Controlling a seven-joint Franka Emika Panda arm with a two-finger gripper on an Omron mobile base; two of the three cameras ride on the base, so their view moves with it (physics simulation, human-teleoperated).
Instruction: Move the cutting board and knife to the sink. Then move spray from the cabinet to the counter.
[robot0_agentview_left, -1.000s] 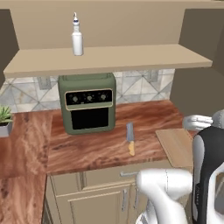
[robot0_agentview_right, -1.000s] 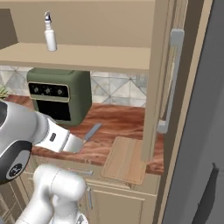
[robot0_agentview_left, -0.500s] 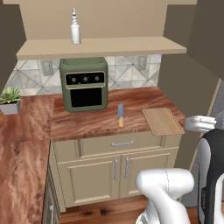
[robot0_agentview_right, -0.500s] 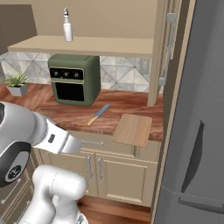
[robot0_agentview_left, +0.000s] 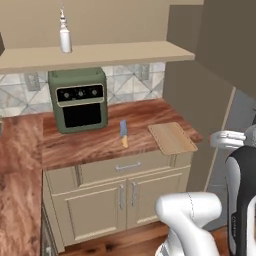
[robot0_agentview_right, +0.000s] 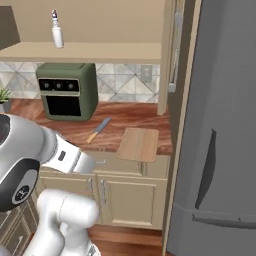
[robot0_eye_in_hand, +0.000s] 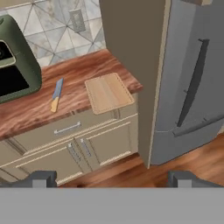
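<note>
In the left base view, the green oven (robot0_agentview_left: 79, 99) stands on the counter (robot0_agentview_left: 95, 142). The knife (robot0_agentview_left: 123, 133) lies just right of the oven, and the cutting board (robot0_agentview_left: 171, 138) lies further right, near the counter's end. The spray (robot0_agentview_left: 65, 35) stands upright on the cabinet (robot0_agentview_left: 125, 51) shelf above the oven.

In the right base view, the spray (robot0_agentview_right: 57, 31) stands on the shelf above the oven (robot0_agentview_right: 67, 91). The knife (robot0_agentview_right: 98, 129) lies right of the oven, the cutting board (robot0_agentview_right: 138, 144) beyond it, beside the grey fridge (robot0_agentview_right: 220, 125).

In the hand view, the gripper (robot0_eye_in_hand: 111, 178) is spread wide, holding nothing, well apart from the oven (robot0_eye_in_hand: 15, 65), knife (robot0_eye_in_hand: 56, 94) and cutting board (robot0_eye_in_hand: 107, 92).
</note>
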